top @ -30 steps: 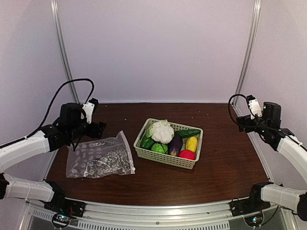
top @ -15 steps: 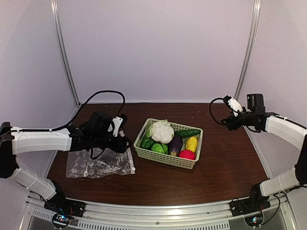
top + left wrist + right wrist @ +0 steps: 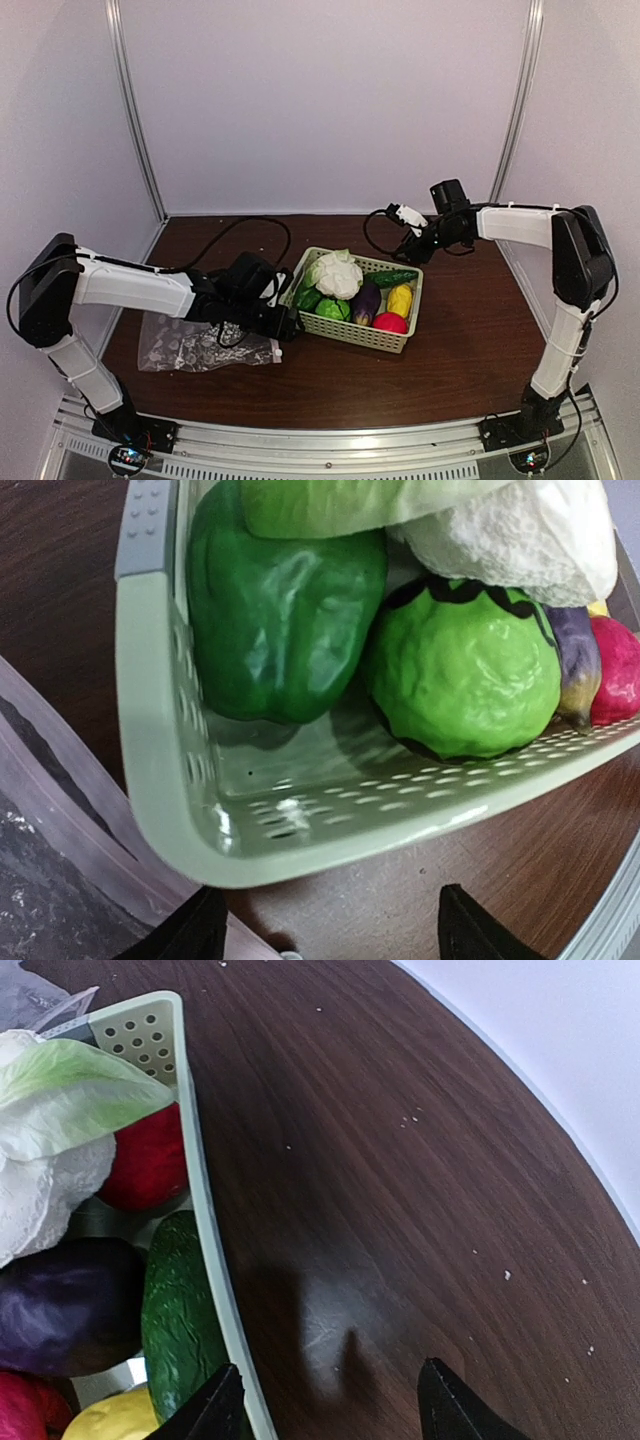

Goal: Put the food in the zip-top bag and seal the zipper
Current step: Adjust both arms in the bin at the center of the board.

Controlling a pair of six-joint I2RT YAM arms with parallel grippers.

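All of the food sits in the pale green lattice plastic basket on the dark brown wooden table: the white cauliflower, the purple eggplant, the green cucumber, the yellow piece, the red-pink ball and the round light-green piece beside a dark green pepper. None of it is in the clear crinkly zip-top bag, which lies flat just left of the basket, with its whitish zipper strip on the edge nearest the basket. Whether that mouth is pressed shut I cannot tell.

I judge this to be the reach for the basket, to shift it, so the task has barely begun.

My left gripper hangs low at the basket's near-left corner, between bag and basket. Its 2 fingers are spread wide with nothing between them.

My right gripper hovers over bare table just beyond the basket's far rim, near the cucumber. It is also parted and empty.

The next move, as I see it, calls for both pincers to take the basket by its ends and turn and shift it. For a 1st piece after that, the cucumber suits the right and the pepper suits the left. The other pincer would have to lift the bag's mouth edge and hold it open. The thin plastic may slide or crumple if I pinch it flat.
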